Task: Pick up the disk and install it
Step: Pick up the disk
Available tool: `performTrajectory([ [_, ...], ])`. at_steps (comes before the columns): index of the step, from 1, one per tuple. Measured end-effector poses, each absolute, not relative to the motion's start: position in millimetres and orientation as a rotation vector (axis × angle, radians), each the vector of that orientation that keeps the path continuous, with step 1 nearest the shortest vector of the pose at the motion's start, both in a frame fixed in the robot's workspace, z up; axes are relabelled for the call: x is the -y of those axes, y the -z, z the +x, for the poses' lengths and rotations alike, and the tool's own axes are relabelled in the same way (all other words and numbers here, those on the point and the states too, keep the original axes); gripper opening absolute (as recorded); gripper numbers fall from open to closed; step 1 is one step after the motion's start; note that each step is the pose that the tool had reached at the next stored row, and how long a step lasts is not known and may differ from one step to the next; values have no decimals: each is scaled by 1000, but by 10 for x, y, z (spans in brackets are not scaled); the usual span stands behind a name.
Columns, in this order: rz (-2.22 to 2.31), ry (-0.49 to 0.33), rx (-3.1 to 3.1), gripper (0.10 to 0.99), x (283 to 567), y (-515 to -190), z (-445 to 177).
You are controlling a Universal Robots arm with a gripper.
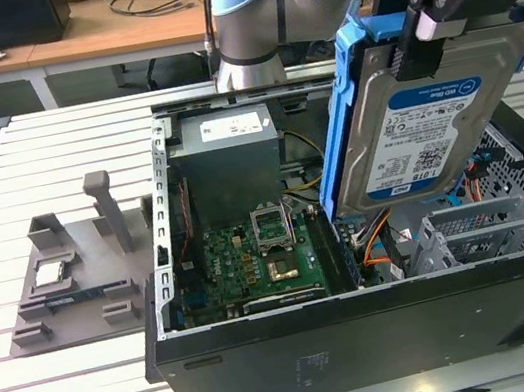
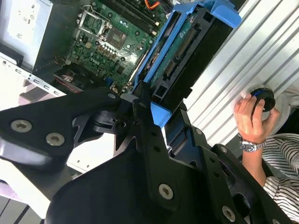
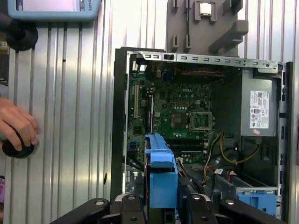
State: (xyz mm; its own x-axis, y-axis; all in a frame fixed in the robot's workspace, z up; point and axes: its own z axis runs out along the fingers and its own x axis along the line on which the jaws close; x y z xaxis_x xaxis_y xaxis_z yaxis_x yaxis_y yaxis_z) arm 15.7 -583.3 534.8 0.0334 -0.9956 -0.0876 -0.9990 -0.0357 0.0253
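The disk, a silver drive with a white-and-blue label in a blue plastic bracket, hangs tilted in the air above the right half of the open computer case. My gripper is shut on its upper edge, black fingers on either side. In the second wrist view the disk is seen edge-on, with the fingers clamped on its blue bracket. The first wrist view looks down the blue bracket onto the case interior below.
Inside the case lie the green motherboard, a grey power supply and a metal drive cage. A grey fixture holding a small chip sits on the exterior view's left. A person's hand rests on a black knob.
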Motion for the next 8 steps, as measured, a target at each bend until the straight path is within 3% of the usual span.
performTrajectory([
  [8, -2227, -125, -2151, 365, 5833, -5305, 326],
])
